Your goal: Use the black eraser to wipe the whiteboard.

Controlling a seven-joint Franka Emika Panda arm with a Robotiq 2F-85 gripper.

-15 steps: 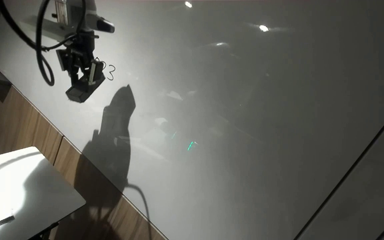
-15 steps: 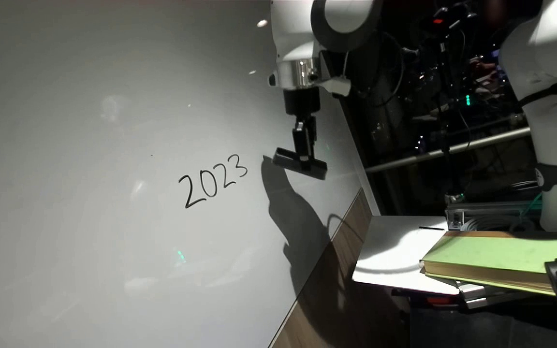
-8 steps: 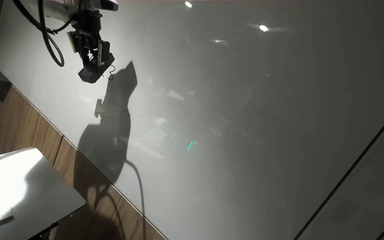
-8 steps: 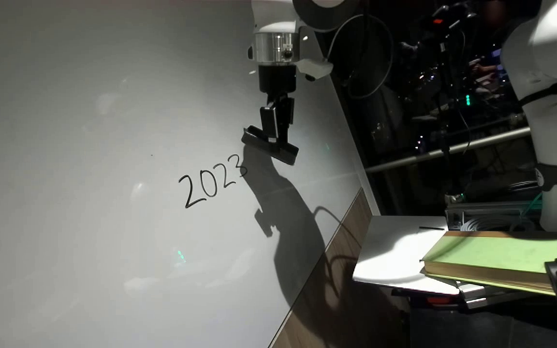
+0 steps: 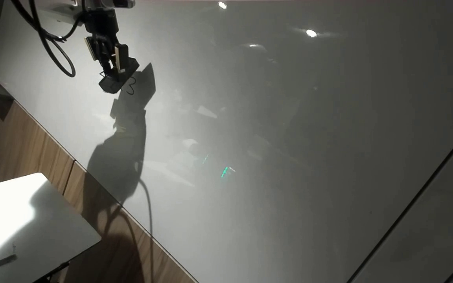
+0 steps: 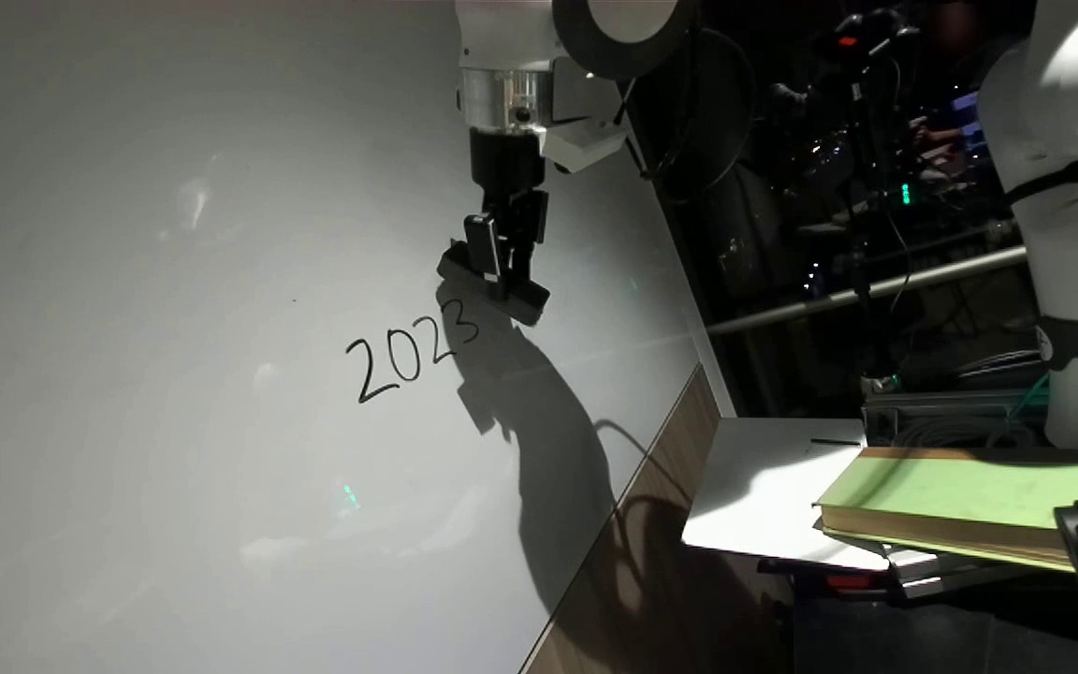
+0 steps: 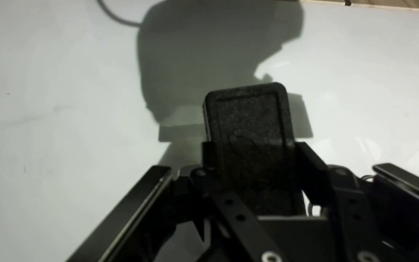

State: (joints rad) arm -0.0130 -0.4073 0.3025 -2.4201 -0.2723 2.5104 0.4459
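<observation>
Robotiq gripper [image 7: 255, 160] clamped on black eraser [image 7: 249, 120] by its long sides; eraser tilted before whiteboard [image 6: 127, 374], contact unclear. Handwritten "2023" [image 6: 415, 351] near it, last digit in shadow [image 6: 558, 459]. Farther off, green book [image 6: 979, 491] on white tabletop [image 6: 754, 520].

Before glossy grey-white whiteboard [image 6: 174, 421], holds flat black oblong eraser [image 7: 249, 127] in black two-fingered gripper [image 7: 255, 156]; in an exterior view, just above last digit of handwritten black 2023 [image 6: 415, 356]. Farther right, past brown wood-grain panel [image 6: 686, 431], has thick green book [image 6: 979, 496] on flat white tabletop [image 6: 754, 520].
</observation>
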